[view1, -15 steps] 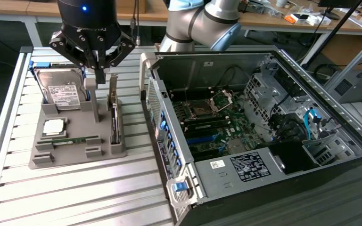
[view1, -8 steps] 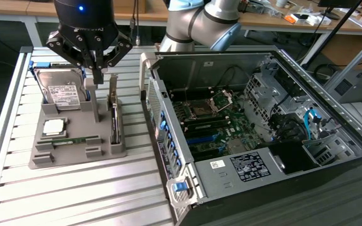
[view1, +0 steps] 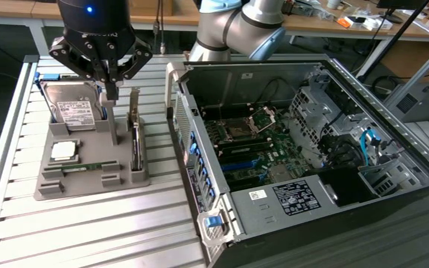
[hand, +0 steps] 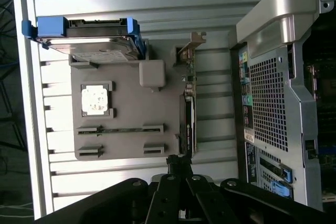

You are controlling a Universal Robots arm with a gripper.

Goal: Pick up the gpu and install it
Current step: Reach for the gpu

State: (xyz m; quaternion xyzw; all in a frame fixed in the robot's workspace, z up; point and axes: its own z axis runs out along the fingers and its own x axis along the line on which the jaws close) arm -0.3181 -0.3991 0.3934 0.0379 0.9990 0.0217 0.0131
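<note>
The gpu (view1: 134, 139) is a thin dark card standing on edge in a slot along one side of the grey holder (view1: 80, 187), with its silver bracket at the far end. In the wrist view the gpu (hand: 188, 121) runs straight ahead of the fingertips. My gripper (view1: 114, 92) hangs above the holder's back part, between the hard drive and the gpu, a little to the exterior view's left of the card. Its fingers are shut together and hold nothing. The gripper (hand: 178, 165) tips sit close to the card's near end in the wrist view.
A silver hard drive (view1: 73, 106) in a blue caddy leans at the holder's back. A processor (view1: 64, 149) and a green memory stick (view1: 84, 166) lie in the holder. The open computer case (view1: 296, 145) stands at the exterior view's right on the slatted table (view1: 87, 234).
</note>
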